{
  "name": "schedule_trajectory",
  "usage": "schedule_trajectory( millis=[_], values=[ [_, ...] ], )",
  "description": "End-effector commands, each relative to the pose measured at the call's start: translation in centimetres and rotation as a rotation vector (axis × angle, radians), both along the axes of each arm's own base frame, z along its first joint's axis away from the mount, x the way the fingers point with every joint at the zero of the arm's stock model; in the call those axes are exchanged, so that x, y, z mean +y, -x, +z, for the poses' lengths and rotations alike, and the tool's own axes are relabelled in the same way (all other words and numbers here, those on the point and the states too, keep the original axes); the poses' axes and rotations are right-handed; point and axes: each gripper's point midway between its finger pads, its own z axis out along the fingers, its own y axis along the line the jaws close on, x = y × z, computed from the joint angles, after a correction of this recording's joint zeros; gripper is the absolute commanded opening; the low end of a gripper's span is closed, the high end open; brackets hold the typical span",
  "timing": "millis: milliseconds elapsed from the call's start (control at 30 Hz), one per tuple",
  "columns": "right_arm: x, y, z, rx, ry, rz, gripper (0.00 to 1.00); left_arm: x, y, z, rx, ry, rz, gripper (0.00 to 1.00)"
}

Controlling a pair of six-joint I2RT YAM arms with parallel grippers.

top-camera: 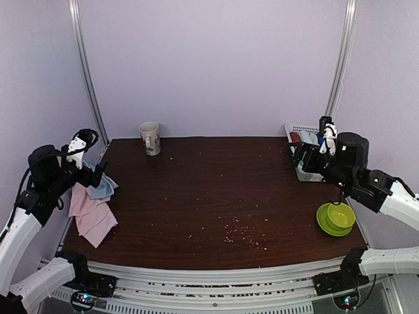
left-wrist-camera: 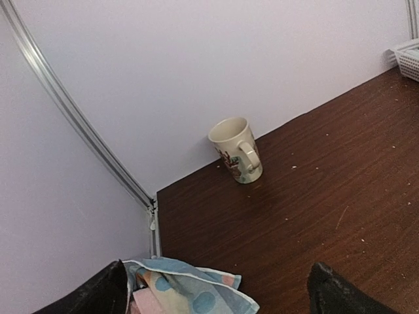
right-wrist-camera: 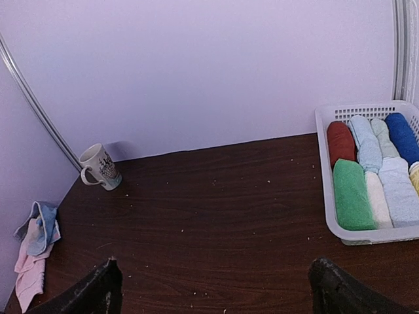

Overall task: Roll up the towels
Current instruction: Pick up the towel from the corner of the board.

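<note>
— Where are the towels found?
— A crumpled pale pink fabric cloth (top-camera: 91, 217) is seen draped over the left edge of the dark wooden bench (top-camera: 216, 196). A light blue fabric cloth with orange and white dots (left-wrist-camera: 190, 291) is bunched on its far end. Neither is rolled.
— How are the left arm's fingers (left-wrist-camera: 98, 294) set?
— They are spread wide high above the dotted cloth, and nothing is held. The cloth is not touched.
— And the right arm's fingers (right-wrist-camera: 334, 288)?
— These are spread wide too, with nothing held, and are raised over the bench's right side near a white slatted plastic basket (right-wrist-camera: 380, 234). Rolled cloths in red, green, blue and pale shades are packed side by side in it. A cream ceramic mug (top-camera: 150, 138) is stood upright by the back wall, and a lime green bowl (top-camera: 336, 218) is set near the right edge.
</note>
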Motion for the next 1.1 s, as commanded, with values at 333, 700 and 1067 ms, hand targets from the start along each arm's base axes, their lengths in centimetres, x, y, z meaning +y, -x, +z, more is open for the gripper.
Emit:
schedule_trajectory(
  millis=[333, 700, 1067],
  values=[
    [-1.0, 0.7, 0.5, -0.036, -0.074, -0.031, 1.00, 3.6, -3.4, 0.2, 0.019, 0.015, 0.178, 0.98],
    [-1.0, -0.8, -6.7, 0.170, 0.058, -0.122, 1.00, 7.9, -7.2, -4.5, 0.201, 0.072, 0.203, 0.98],
    [2.6, 0.5, -9.3, 0.204, 0.056, -0.008, 1.00, 6.5, -8.0, -10.7, 0.333, 0.022, 0.081, 0.97]
  ],
)
